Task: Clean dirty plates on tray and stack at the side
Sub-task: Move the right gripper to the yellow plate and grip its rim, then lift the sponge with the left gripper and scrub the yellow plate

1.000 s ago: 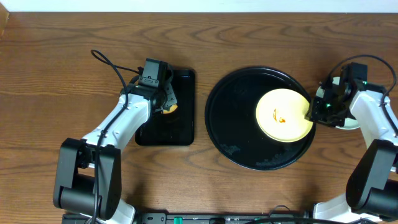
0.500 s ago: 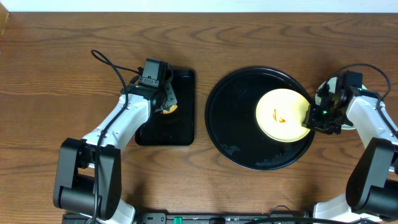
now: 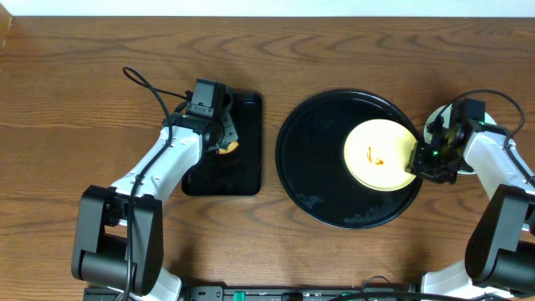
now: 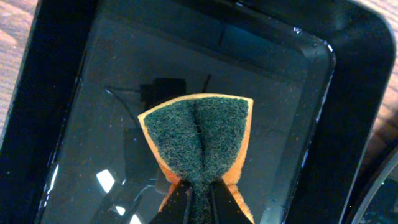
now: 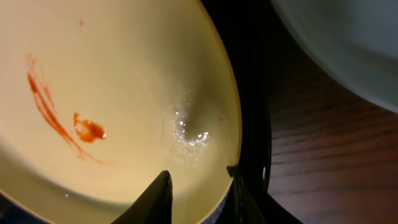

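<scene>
Straddling rim of smeared yellow plate [image 5: 112, 93], at right edge of round tray [image 3: 318, 159], with right gripper [image 5: 200, 186], jaws narrow, clamp impossible to tell. Pinching sponge [image 4: 199, 134] tight in left gripper [image 4: 199, 199]. Risking slip off wet rim on lift, or bump into white plate [image 5: 348, 43] nearby.

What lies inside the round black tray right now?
One pale yellow plate bearing an orange-red sauce smear sits toward the right of the round black tray. The tray surface under that plate is covered, so unseen.

Sponge [image 4: 198, 140] over rectangular black tray [image 4: 62, 74] on wooden table [image 3: 84, 84]
</scene>
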Robot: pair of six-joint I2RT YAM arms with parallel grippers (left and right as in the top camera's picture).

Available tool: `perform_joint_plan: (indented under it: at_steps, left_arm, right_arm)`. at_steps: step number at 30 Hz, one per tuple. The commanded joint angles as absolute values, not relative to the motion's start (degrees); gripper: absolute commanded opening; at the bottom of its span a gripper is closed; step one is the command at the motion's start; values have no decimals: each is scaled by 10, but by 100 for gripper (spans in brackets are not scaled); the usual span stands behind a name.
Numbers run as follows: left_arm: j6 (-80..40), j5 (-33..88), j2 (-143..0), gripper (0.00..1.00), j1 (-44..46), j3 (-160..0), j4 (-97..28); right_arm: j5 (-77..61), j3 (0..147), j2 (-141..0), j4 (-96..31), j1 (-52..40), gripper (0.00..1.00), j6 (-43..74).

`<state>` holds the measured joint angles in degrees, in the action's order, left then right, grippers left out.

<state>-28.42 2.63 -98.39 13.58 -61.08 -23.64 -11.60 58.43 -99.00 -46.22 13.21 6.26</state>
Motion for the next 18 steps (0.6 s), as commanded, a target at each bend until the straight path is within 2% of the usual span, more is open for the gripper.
perform_joint_plan:
  at_steps: [1, 3, 5, 12, 18]
  left_arm:
    - [-277, 24, -988, 8, 133, -604, -240]
    - [-277, 24, -988, 8, 133, -604, -240]
    - [-277, 24, -988, 8, 133, -604, -240]
    - [-277, 24, -988, 8, 134, -604, -240]
    - [-276, 46, -988, 7, 134, -604, -234]
  right_arm:
    - [-121, 556, -997, -439, 123, 31, 94]
    - [-124, 543, -997, -421, 123, 30, 101]
    - [-133, 536, -997, -405, 123, 25, 102]
    - [-146, 535, -997, -353, 112, 2, 102]
    - [-172, 535, -997, -329, 62, 1, 103]
